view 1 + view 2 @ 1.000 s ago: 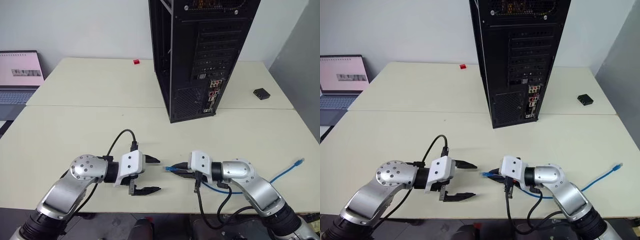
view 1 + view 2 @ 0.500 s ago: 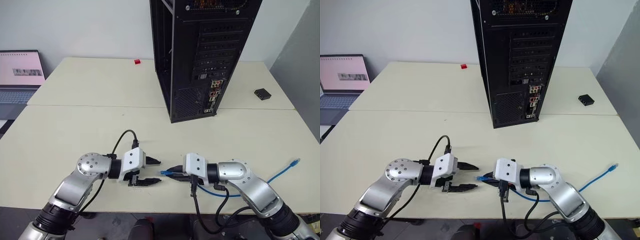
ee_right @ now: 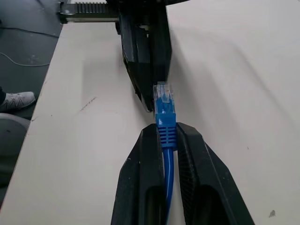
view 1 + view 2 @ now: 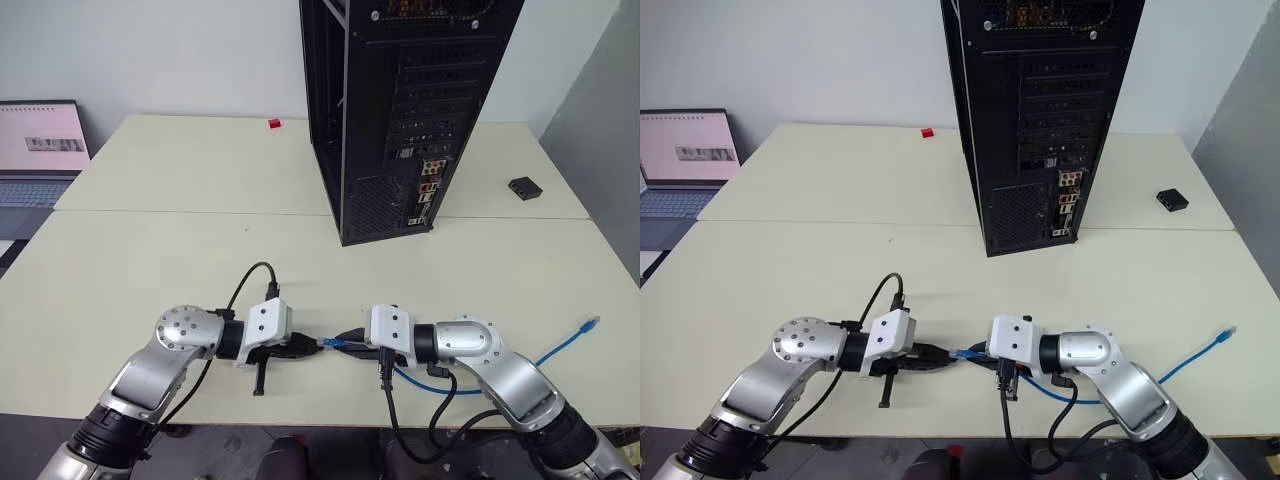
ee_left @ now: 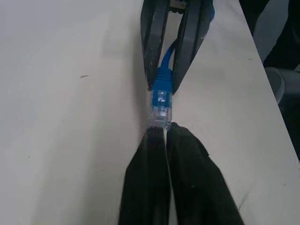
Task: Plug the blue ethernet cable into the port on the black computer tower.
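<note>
We are seeing the black tower (image 4: pixel 405 110) standing upright at the far middle of the bench (image 4: pixel 150 250), its rear ports (image 4: pixel 424 190) facing us. Near the front edge, the right hand (image 4: pixel 345 342) is pinching the blue cable (image 4: pixel 560 345) just behind its clear plug (image 5: pixel 161 107). The left hand (image 4: pixel 305 349) is pressing its fingers together, tips touching that plug's end.

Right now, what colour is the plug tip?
Clear plug tip, blue boot behind; left wrist view shows best.

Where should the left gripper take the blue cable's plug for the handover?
Probably on the clear tip of the plug, coming head-on from the end opposite the right gripper. The right gripper clamps the blue ethernet cable on the ribbed boot just behind, so only the clear tip juts free. The left gripper is shut at that tip.
</note>
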Robot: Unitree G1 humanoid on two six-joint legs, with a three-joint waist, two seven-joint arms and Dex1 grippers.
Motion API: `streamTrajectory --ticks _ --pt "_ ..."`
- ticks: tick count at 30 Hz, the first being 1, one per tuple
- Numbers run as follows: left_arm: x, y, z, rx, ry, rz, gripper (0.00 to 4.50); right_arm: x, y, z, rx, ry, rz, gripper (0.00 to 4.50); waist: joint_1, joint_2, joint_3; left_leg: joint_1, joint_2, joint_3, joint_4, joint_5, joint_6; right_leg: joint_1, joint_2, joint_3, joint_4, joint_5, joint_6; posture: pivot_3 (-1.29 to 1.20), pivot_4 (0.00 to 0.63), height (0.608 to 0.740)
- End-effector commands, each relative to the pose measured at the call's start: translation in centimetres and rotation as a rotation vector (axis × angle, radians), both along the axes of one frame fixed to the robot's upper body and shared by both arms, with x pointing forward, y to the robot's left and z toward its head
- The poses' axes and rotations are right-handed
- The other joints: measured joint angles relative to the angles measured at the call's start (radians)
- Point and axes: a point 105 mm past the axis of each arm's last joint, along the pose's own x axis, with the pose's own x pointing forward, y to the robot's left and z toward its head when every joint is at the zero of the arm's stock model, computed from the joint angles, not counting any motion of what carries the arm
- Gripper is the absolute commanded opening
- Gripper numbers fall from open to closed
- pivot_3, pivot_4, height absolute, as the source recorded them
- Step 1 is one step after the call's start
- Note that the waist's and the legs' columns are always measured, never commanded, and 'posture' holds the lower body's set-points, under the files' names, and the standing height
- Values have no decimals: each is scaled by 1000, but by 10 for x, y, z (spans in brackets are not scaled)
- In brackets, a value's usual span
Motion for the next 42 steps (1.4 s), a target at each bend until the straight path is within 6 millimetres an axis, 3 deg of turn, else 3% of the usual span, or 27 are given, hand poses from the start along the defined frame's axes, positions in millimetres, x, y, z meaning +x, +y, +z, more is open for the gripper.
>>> streamTrajectory --ticks 1,8,12,17,35,40,42 --pt "-2 -7 5 -21 -27 -22 0 -3 6 8 21 -35 40 129 0 0 0 0 0 0 0 0 0 0 0 0 0 0 0 0 150 740" --pt "-5 3 -2 33 -31 -21 0 -2 5 9 21 -39 34 128 0 0 0 0 0 0 0 0 0 0 0 0 0 0 0 0 150 740" --pt "-4 7 -4 58 -58 -34 653 -1 4 9 21 -41 32 128 0 0 0 0 0 0 0 0 0 0 0 0 0 0 0 0 150 740" --pt "1 -2 4 -5 -79 -13 1414 0 4 9 18 -40 32 128 0 0 0 0 0 0 0 0 0 0 0 0 0 0 0 0 150 740" --pt "3 -15 15 -67 -69 -16 1414 -1 4 6 5 -32 41 128 0 0 0 0 0 0 0 0 0 0 0 0 0 0 0 0 150 740" --pt "3 -15 16 -61 -70 -23 428 0 4 6 4 -35 41 127 0 0 0 0 0 0 0 0 0 0 0 0 0 0 0 0 150 740" --pt "3 -14 15 -54 -74 -27 334 0 4 6 2 -35 42 127 0 0 0 0 0 0 0 0 0 0 0 0 0 0 0 0 150 740"
